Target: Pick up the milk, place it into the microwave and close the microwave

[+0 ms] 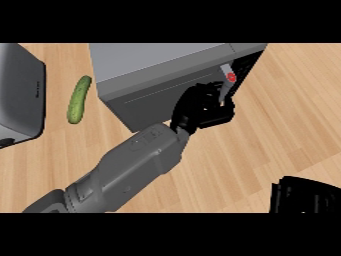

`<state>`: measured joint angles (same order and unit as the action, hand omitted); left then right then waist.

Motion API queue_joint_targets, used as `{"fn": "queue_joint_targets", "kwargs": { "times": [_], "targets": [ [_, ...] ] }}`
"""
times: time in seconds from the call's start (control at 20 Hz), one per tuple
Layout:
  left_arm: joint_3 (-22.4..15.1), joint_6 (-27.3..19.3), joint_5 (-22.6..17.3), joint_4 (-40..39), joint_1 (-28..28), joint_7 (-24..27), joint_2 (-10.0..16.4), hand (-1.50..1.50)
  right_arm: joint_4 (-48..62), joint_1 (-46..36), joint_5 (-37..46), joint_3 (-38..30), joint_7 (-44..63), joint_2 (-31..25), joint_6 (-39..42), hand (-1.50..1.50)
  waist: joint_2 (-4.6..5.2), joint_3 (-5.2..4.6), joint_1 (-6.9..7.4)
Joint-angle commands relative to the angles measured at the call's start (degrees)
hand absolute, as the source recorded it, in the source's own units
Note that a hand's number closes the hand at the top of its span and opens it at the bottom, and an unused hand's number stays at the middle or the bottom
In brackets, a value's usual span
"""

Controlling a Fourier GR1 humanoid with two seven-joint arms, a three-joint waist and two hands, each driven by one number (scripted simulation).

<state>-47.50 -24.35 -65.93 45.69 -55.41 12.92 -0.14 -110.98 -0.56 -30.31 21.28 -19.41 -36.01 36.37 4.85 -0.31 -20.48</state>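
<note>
No milk in sight, so it is presumably inside the microwave [165,95], whose door looks nearly shut. The left robot hand [201,109] is at the door (I cannot tell its grip) while the right robot hand [309,196] is by the lower edge of the view.

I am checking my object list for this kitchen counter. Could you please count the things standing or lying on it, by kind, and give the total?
Appliances: 2 (the microwave and the toaster)
Vegetables: 1 (the cucumber)
Total: 3
</note>
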Motion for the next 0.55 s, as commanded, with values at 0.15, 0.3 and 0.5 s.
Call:
{"fn": "queue_joint_targets", "kwargs": {
  "times": [0.15,0.3,0.5],
  "targets": [
    [5.5,5.2,-4.8,-7.2,3.6,4.0,1.8,1.50,-5.1,4.6,2.4,2.9,1.0,2.0,-3.7,1.50,-0.23,-0.30,3.18],
    [4.6,8.1,-5.6,-8.3,4.1,4.8,2.5,1.50,-6.9,5.5,3.7,3.6,1.4,3.1,-5.7,1.50,-0.07,-0.33,4.04],
    [4.0,10.6,-7.0,-9.6,4.0,5.7,2.2,1.50,-10.3,7.3,5.7,5.3,2.2,3.7,-7.4,1.50,-0.45,-0.31,4.48]
  ]
}}
